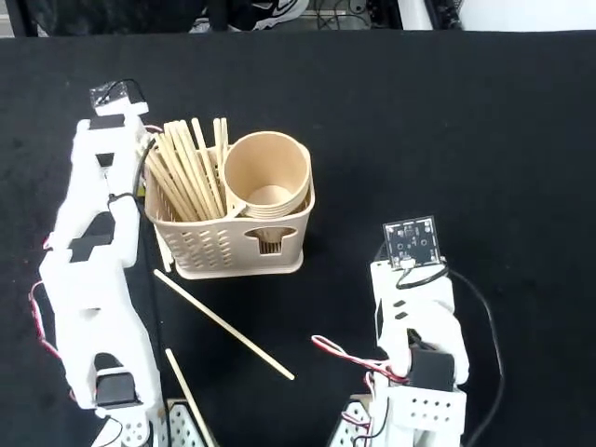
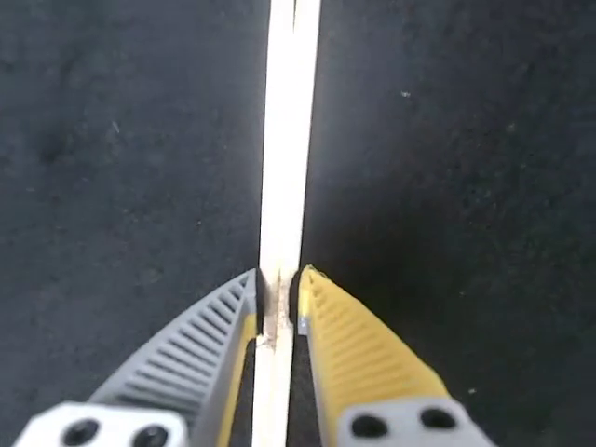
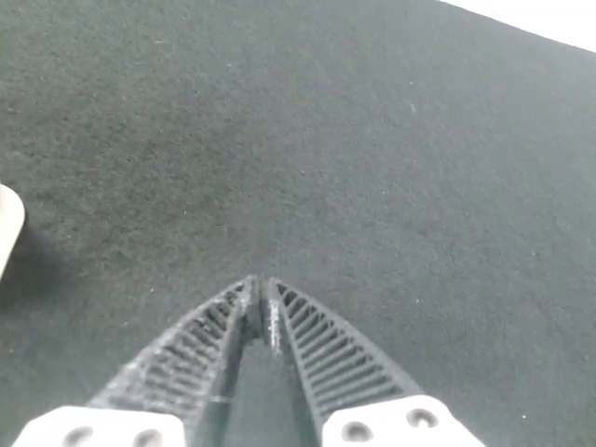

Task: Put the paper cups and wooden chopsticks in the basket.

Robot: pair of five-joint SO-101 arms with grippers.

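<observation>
— What do you see from up high?

— The basket [image 1: 237, 247] sits on a black cloth [image 1: 447, 140]. The cups [image 1: 267, 177] are inside it, with a bunch of sticks [image 1: 186, 172] packed in next to them. Two more lie on the cloth in front of the basket: the near stick [image 1: 223, 324] and the far stick [image 1: 189, 396]. The left arm [image 1: 93, 251] stands just beside the basket, on the stick side. The right arm [image 1: 419, 326] is well apart from it, on the cup side. Behind the table there are wires [image 1: 335, 14] on the floor.

— And the left wrist view?

— The left gripper [image 2: 279, 279] is pinched tight on the held stick [image 2: 284, 140], with cloth under it. I can't tell how close the basket is. I think the stick could slide out, because it is so thin. The basket is full too, so it could bump the rim or push other sticks out.

— The right wrist view?

— The right gripper [image 3: 261, 284] has its fingers together on nothing, over the cloth. I think it is safe there.
</observation>
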